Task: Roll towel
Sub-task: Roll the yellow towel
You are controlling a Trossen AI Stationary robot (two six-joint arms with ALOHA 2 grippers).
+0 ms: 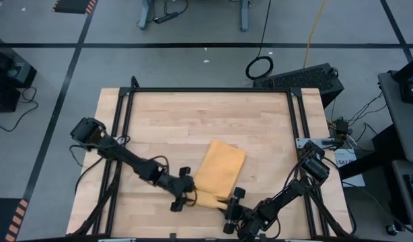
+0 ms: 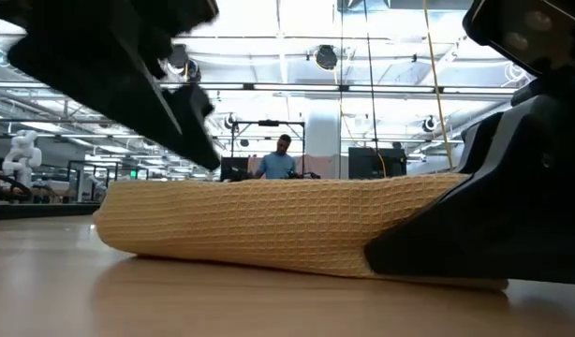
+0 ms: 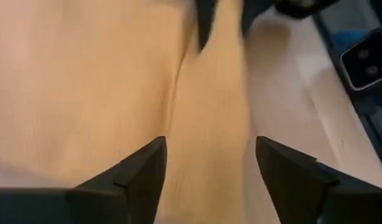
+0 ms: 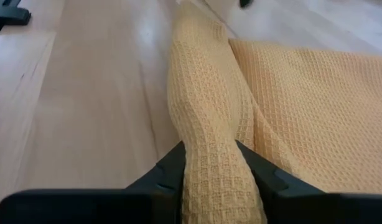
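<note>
The mustard-yellow towel (image 1: pixel 220 169) lies on the wooden table near its front edge, its flat part reaching toward the far side. Its near edge is rolled into a thick roll (image 4: pixel 203 106) that rests on the wood. My right gripper (image 4: pixel 213 180) is at the roll's right end, shut on it. My left gripper (image 3: pixel 209 180) is open at the roll's left end (image 3: pixel 209 124), one finger on either side of the roll and above it. In the low view the towel (image 2: pixel 269 225) shows as a low ridge, with a dark finger (image 2: pixel 437 234) over its right end. My right gripper pinches the right end of the towel's roll (image 4: pixel 209 146) between its two fingers (image 4: pixel 172 171), several layers thick. The fingers come slanting down from the table's right and lie along the roll. The roll rests on the table and runs on past the fingertips.
Black frame rails (image 1: pixel 122 134) run along the table's left, right and far sides. Bare wood (image 1: pixel 193 121) lies beyond the towel toward the far edge. A dark keyboard-like thing (image 1: pixel 304 77) sits off the far right corner. A person (image 2: pixel 280 161) stands far behind the table.
</note>
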